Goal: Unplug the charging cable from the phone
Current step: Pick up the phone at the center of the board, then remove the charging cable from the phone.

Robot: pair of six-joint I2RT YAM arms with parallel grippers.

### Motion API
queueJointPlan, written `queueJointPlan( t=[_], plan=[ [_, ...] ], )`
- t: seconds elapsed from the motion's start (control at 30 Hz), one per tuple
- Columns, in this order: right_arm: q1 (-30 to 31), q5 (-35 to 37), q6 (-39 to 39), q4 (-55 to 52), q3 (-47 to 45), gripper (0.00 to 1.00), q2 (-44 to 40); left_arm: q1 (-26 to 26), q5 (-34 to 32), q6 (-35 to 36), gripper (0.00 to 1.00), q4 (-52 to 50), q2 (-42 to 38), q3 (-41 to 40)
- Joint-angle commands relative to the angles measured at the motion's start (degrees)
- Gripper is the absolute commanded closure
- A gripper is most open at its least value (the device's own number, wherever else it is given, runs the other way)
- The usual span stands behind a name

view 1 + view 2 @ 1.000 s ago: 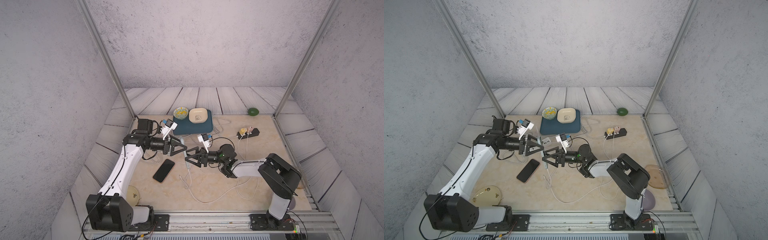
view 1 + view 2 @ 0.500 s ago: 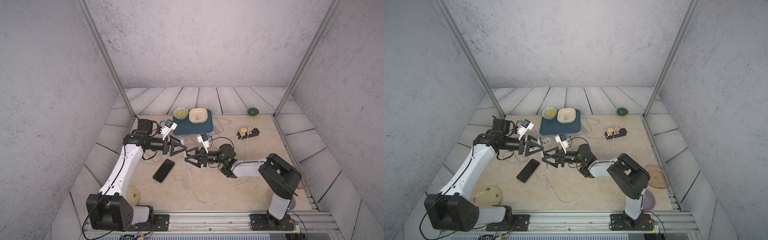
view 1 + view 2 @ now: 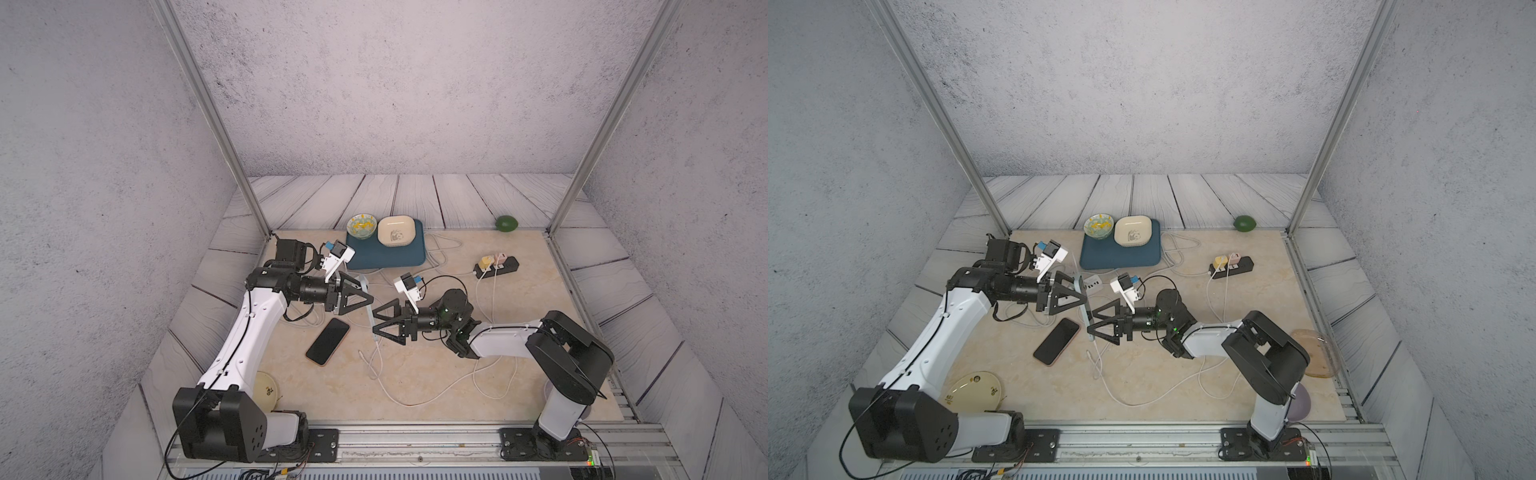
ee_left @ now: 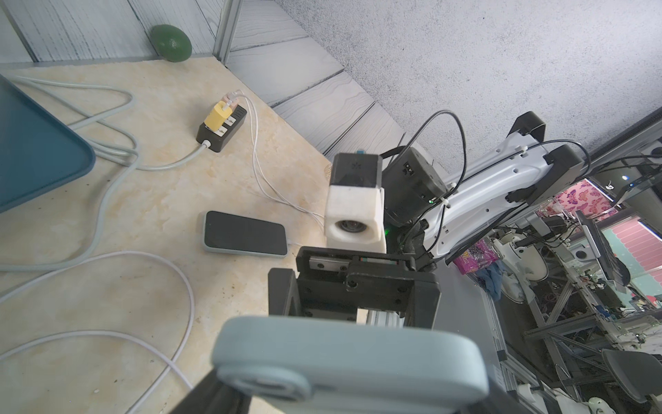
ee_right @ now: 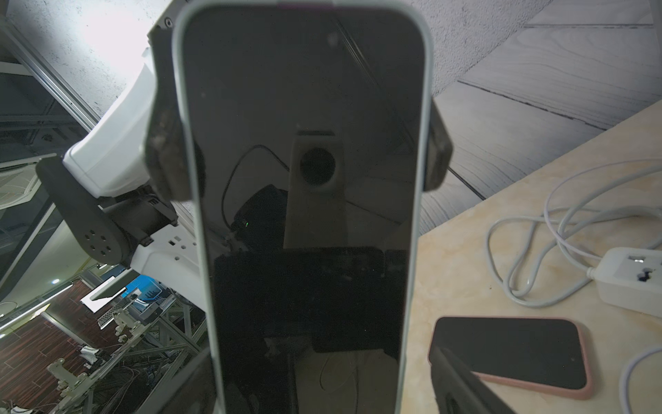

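A phone [image 3: 369, 306] in a pale blue-grey case stands on edge above the table between the two arms, seen edge-on in both top views [image 3: 1084, 309]. My left gripper [image 3: 369, 297] is shut on its sides, and its fingers [image 5: 163, 143] clamp the case. In the right wrist view the dark screen [image 5: 304, 161] fills the middle. My right gripper [image 3: 375, 319] is open, one jaw on each side of the phone's lower part, clear of the case. The white charging cable [image 3: 377, 353] runs up from the table to the phone's lower end.
A black phone in a pink case [image 3: 328, 341] lies on the table below the grippers. Another cased phone [image 4: 245, 233] lies flat with a cable. Behind are a blue tray [image 3: 386, 254], a black power strip [image 3: 496, 266], a white one [image 3: 1094, 282] and loose cable loops [image 3: 415, 399].
My right gripper has edged down and its jaws have spread wider. The left gripper keeps its hold on the phone in about the same place.
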Motion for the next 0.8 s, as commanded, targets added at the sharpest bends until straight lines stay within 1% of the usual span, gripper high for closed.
queueJointPlan(
  t=[0.0,0.23,0.47,0.6,0.77],
  plan=[
    [-0.22,-2.13,-1.37,0.83,-1.80,0.08,-2.16,0.57,4.14,1.21,0.70,-1.36,-0.31,0.75],
    [-0.05,-2.75,-2.67,-0.34,-4.82,0.12,-3.26,1.01,3.63,1.44,0.70,-1.36,-0.05,0.78],
    [1.19,-2.34,-5.57,-3.30,-6.01,0.20,-2.60,1.14,3.79,1.18,0.70,-1.53,-0.22,1.07],
    [2.24,-1.76,-8.41,-7.05,-5.54,0.26,-2.60,1.28,3.60,1.09,0.70,-1.59,-0.31,1.18],
    [3.68,-1.67,-11.70,-11.49,-4.88,0.38,-2.60,1.35,3.16,1.11,0.70,-1.54,-0.24,1.25]
  ],
)
